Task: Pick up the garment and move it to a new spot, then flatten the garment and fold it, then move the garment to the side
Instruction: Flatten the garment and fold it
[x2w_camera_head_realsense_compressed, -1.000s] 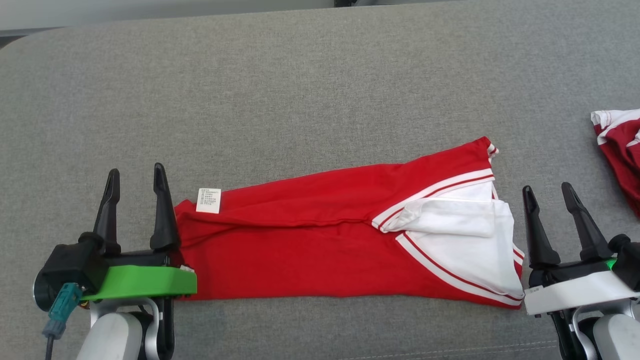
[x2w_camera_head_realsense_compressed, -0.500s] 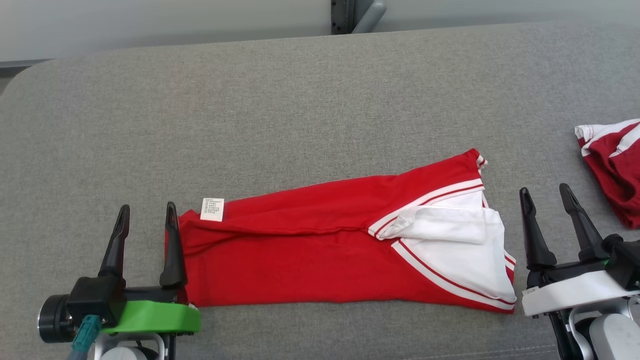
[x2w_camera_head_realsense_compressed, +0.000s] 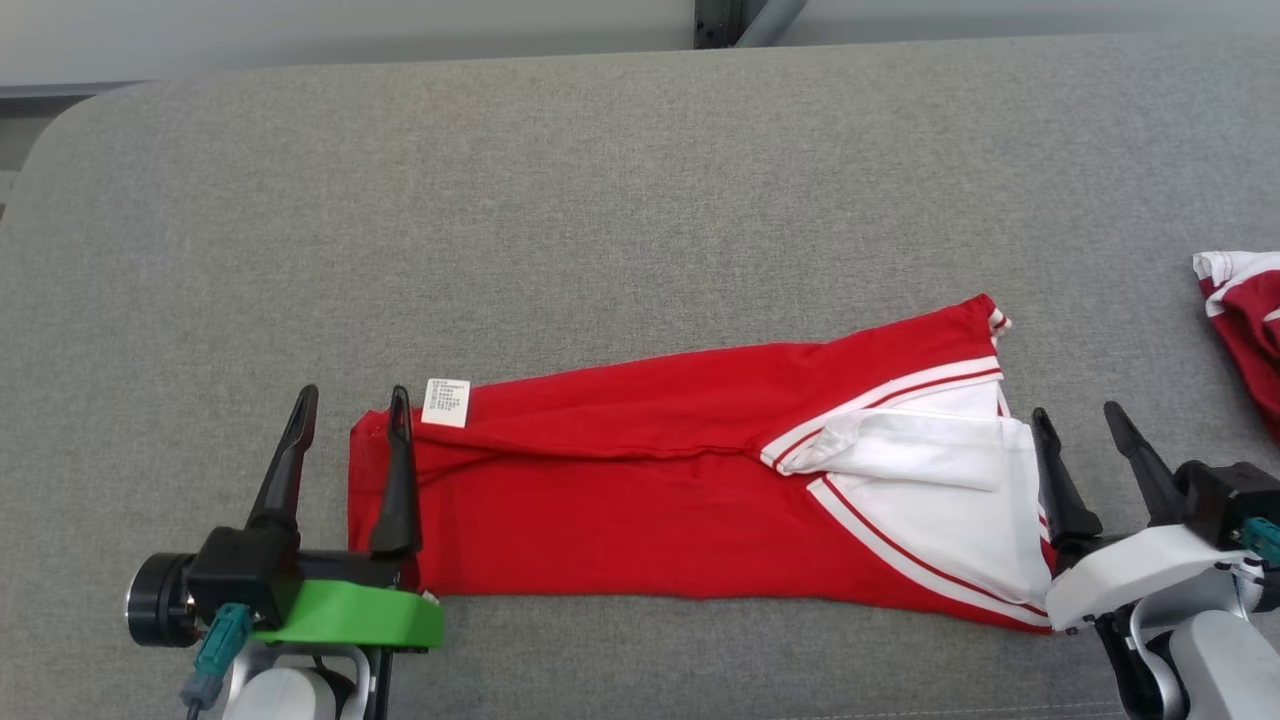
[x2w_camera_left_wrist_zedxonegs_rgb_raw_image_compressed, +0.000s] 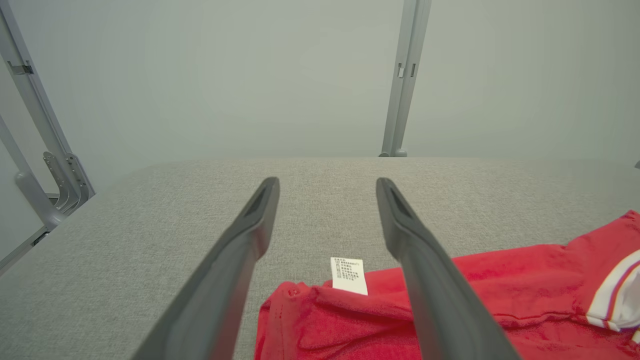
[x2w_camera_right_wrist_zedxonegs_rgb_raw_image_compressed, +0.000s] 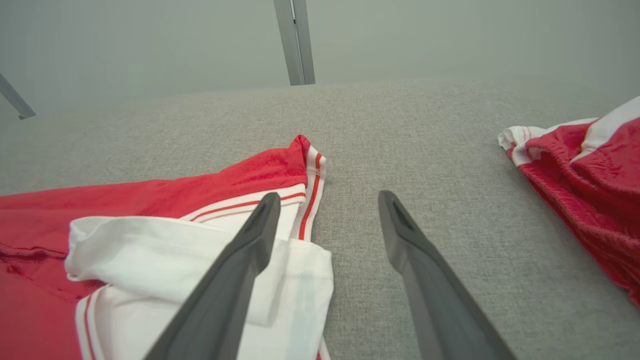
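Note:
The garment (x2w_camera_head_realsense_compressed: 650, 500) is a red shirt with white striped trim, folded into a long band across the grey surface; its white part lies at the right end and a white care label (x2w_camera_head_realsense_compressed: 447, 402) at the left end. My left gripper (x2w_camera_head_realsense_compressed: 350, 405) stands open over the garment's left edge, one finger above the red cloth (x2w_camera_left_wrist_zedxonegs_rgb_raw_image_compressed: 350, 320) and one beyond it. At the right end my right gripper (x2w_camera_head_realsense_compressed: 1078, 418) is open too, its inner finger over the white cloth (x2w_camera_right_wrist_zedxonegs_rgb_raw_image_compressed: 200, 260), the outer one over bare surface. Neither holds anything.
A second red and white garment (x2w_camera_head_realsense_compressed: 1245, 320) lies at the right edge of the grey padded surface (x2w_camera_head_realsense_compressed: 600, 200), close to my right arm; it also shows as a red heap (x2w_camera_right_wrist_zedxonegs_rgb_raw_image_compressed: 590, 175) in the right wrist view. Metal frame posts (x2w_camera_left_wrist_zedxonegs_rgb_raw_image_compressed: 405, 75) stand behind the far edge.
Both grippers have moved inward over the garment's two ends and stayed open. The head camera has shifted, so the whole picture sits lower. The garment lies as before.

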